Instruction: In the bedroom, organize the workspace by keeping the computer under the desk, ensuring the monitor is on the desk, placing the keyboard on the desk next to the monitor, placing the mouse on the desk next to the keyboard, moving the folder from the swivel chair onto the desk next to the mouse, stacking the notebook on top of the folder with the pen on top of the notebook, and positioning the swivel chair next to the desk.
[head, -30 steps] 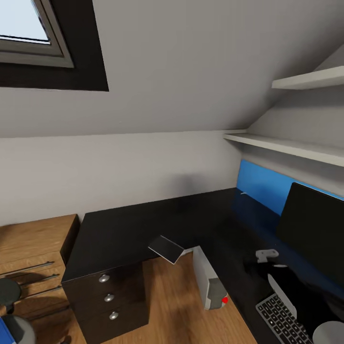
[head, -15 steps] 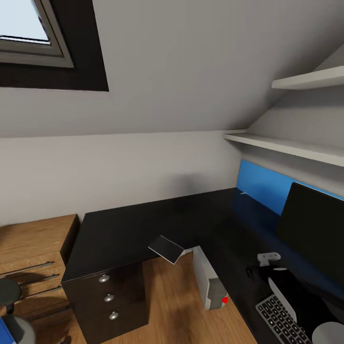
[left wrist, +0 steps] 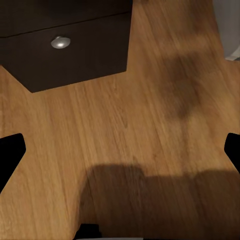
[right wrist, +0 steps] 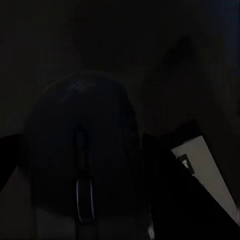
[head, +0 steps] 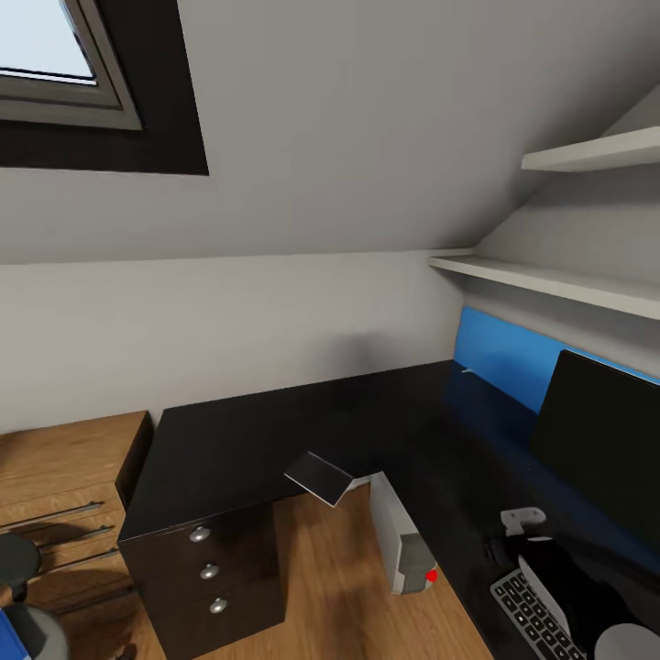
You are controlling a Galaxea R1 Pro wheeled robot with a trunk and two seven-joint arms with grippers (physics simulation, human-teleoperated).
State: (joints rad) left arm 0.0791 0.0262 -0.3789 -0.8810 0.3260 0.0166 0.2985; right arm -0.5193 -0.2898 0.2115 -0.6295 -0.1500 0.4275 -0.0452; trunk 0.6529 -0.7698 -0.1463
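Legibly, writing: none anywhere.
My right gripper (right wrist: 80, 165): jaws around the mouse (right wrist: 82, 150); clamped or not, I cannot tell.
My left gripper (left wrist: 120, 150): jaws spread above floor (left wrist: 150, 125).
Keyboard (head: 541, 619): lower right, on desk (head: 302, 422).
Monitor (head: 605, 440): right edge.
Computer (head: 399, 536): under desk.

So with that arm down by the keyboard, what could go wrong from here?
The right gripper sits low over the mouse, close beside the keyboard, so a careless move might nudge the keyboard. The monitor stands just behind, and lifting the arm could clip it. Also, the notebook overhangs the desk edge and might slip off if bumped.
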